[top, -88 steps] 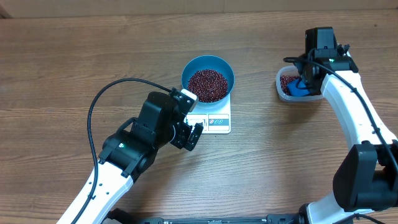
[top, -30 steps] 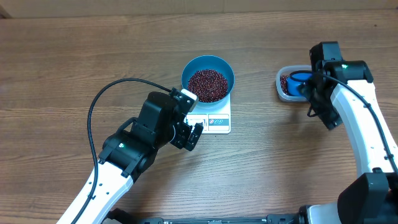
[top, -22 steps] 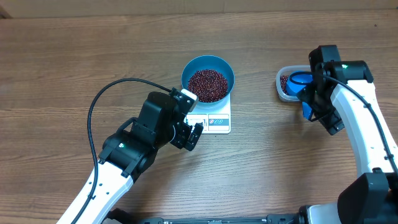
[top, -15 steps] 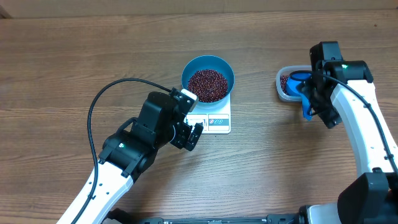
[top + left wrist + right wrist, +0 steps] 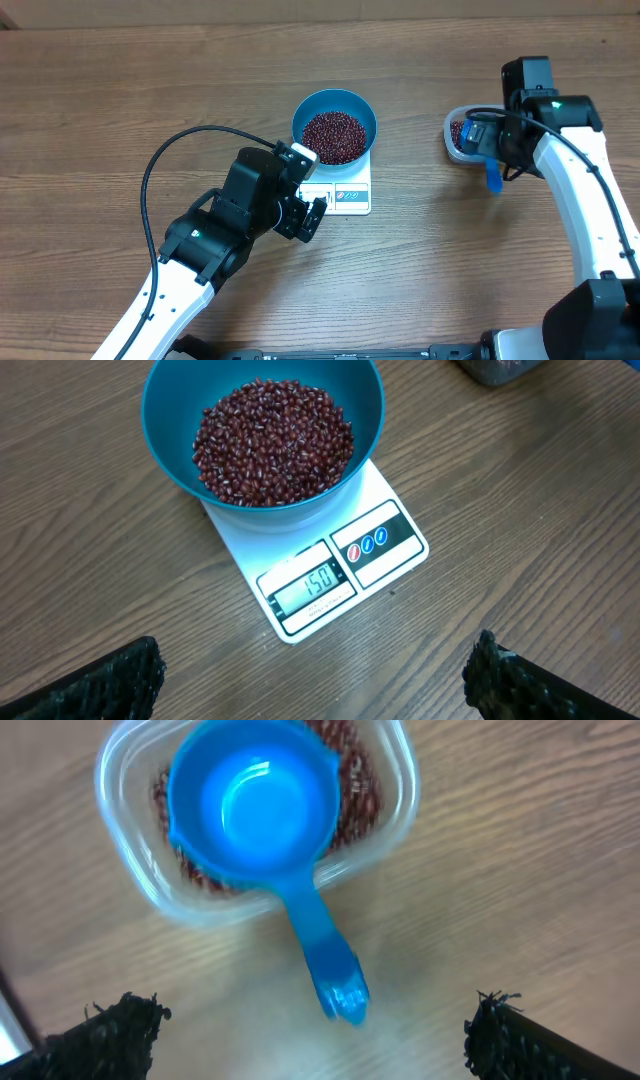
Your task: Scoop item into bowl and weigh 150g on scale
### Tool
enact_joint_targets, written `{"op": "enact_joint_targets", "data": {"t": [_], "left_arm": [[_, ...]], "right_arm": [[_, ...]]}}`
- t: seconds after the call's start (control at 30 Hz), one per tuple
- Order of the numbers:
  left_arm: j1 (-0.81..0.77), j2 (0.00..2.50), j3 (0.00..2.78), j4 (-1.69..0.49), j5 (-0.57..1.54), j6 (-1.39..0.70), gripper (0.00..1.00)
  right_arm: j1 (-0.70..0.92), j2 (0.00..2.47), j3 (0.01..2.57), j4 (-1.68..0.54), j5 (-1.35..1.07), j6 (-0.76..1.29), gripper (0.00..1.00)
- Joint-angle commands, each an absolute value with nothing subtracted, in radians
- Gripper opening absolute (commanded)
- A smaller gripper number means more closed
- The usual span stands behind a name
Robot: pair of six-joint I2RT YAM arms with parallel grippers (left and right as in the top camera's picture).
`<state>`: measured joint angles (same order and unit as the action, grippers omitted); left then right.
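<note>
Scoop let go, target weight showing.

My right claw (image 5: 310,1025) has released the scoop (image 5: 255,805), which lies in the tub (image 5: 395,815) with its handle over the rim at 6 o'clock; earlier I was down over that tub. Both claws gape empty, the left claw (image 5: 315,680) at the scale's (image 5: 390,550) 7 o'clock. The beans (image 5: 272,440) fill the bowl (image 5: 165,430) on the scale, display reading 150: done, I judge.

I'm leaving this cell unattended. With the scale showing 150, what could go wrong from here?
The scoop lies in the tub with its handle over the rim, under the open right gripper; a brush could tip it out, scattering beans. The open left gripper hovers near the scale; a nudge to it or the bowl could upset the 150 reading.
</note>
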<state>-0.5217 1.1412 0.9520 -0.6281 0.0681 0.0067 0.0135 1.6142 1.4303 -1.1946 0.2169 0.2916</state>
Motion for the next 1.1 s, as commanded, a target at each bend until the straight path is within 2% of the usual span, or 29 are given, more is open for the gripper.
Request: {"op": "enact_joint_targets", "data": {"t": [0.0, 0.33, 1.07], "left_arm": [[-0.516, 1.146, 0.971, -0.624, 0.071, 0.023, 1.00], [-0.516, 1.146, 0.971, -0.624, 0.071, 0.022, 1.00], [-0.516, 1.146, 0.971, -0.624, 0.071, 0.022, 1.00]], "right_arm": [[0.010, 1.612, 1.541, -1.265, 0.181, 0.148, 1.00], [0.010, 1.612, 1.803, -1.536, 0.065, 0.149, 1.00], [0.011, 1.613, 1.806, -1.501, 0.065, 0.148, 1.00]]}}
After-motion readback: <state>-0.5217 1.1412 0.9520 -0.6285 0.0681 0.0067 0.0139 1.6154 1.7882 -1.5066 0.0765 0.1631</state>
